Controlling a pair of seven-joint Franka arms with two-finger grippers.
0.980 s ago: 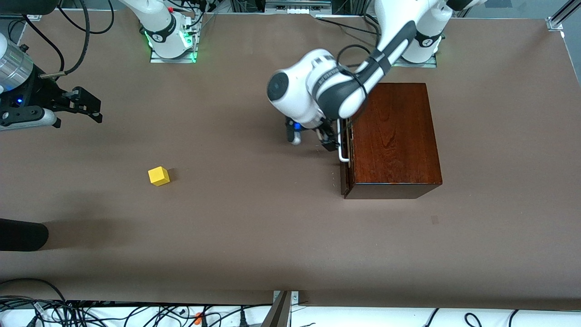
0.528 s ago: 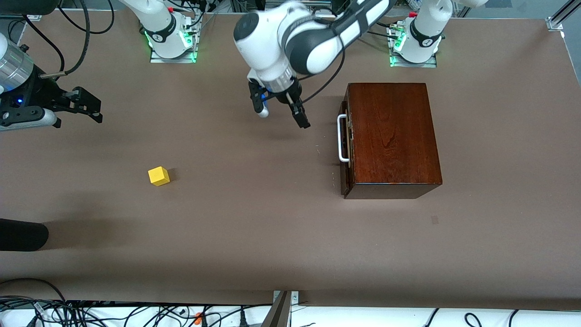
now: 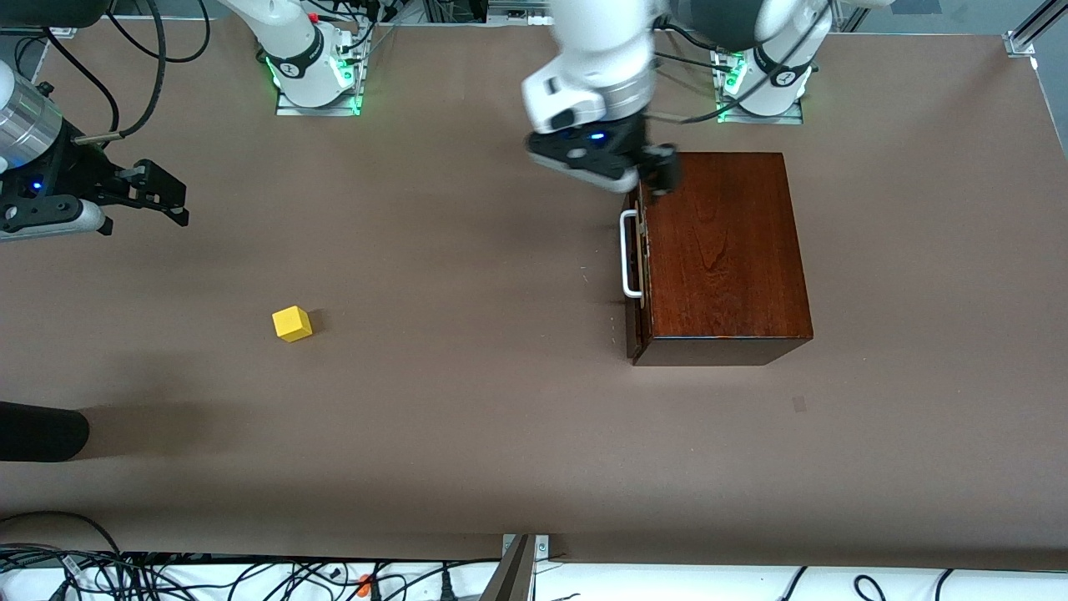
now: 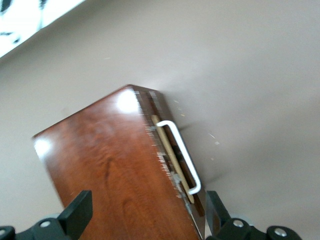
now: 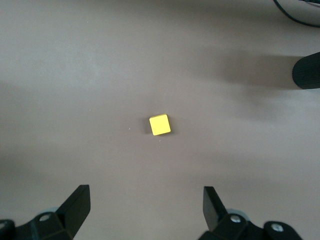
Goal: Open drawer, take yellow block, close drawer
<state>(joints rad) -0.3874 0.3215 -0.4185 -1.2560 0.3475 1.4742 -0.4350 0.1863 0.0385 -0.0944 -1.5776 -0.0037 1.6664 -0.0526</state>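
The dark mahogany box (image 3: 722,250) stands toward the left arm's end of the table. Its drawer (image 3: 634,321) is pushed in, with a thin pale strip showing beside the white loop handle (image 3: 630,255). My left gripper (image 3: 644,177) is open and empty, up over the box's corner nearest the bases. In the left wrist view the box (image 4: 110,170) and handle (image 4: 182,152) lie below the left gripper (image 4: 148,215). The yellow block (image 3: 292,323) sits on the bare table toward the right arm's end. My right gripper (image 3: 163,199) waits open, above the block (image 5: 160,124) in the right wrist view (image 5: 145,207).
A black rounded object (image 3: 42,430) lies at the table's edge at the right arm's end, nearer the camera than the block; it also shows in the right wrist view (image 5: 307,72). Cables (image 3: 167,576) run along the front edge. The arm bases (image 3: 313,75) stand along the top.
My left gripper has left the drawer handle, swung out over the table toward the bases, then come back up over the box's corner. The box, block and right arm have not moved.
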